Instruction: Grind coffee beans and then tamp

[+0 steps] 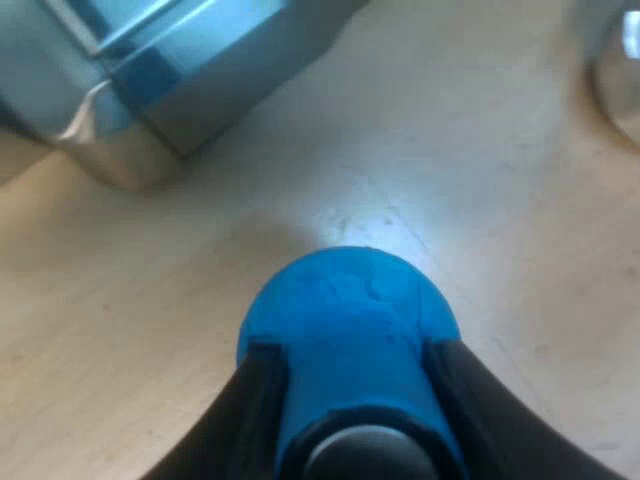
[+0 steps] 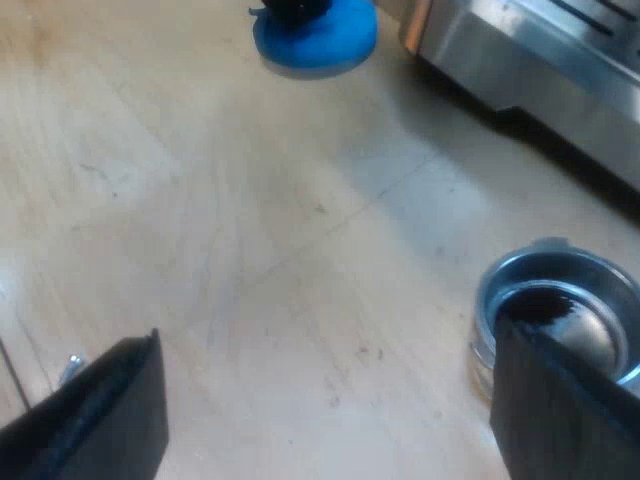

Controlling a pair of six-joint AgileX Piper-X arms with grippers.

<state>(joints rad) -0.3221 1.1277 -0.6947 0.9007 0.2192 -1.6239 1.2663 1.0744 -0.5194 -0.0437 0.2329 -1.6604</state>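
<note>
1. Counter [image 2: 250, 250]: pale wood that carries everything here. Faint scratches, no print on it.
2. Espresso machine [image 2: 540, 60]: the brushed-metal base edge stands at the counter's far side. In the left wrist view its corner [image 1: 160, 80] looms close beyond the tamper. No brand plate or lettering can be read on either face.
3. Right pincer [image 2: 325, 340]: the black fingers are spread wide with bare counter between them, gripping nothing. One finger hangs just in front of the holder.
4. Left pincer [image 1: 350, 360]: closed on the tamper's blue body, one finger on each side.
5. Holder [image 2: 485, 300]: the metal basket sits on the counter near the machine, mouth up. Its handle is hidden behind the right finger.
6. Tamper [image 1: 345, 300]: blue, upright, base down at the counter. I cannot tell whether it touches. From the right wrist view it [image 2: 320, 40] stands well apart from the holder.
7. Grounds [image 2: 535, 300]: a dark patch inside the basket, with bare metal showing beside it.
8. Step, as I judge it: grinding looks finished and tamping is in hand but not begun.
9. Next move calls for carrying the tamper over the basket, centring it, keeping it level and pressing straight down. The right pincer may need to steady the holder first.
</note>
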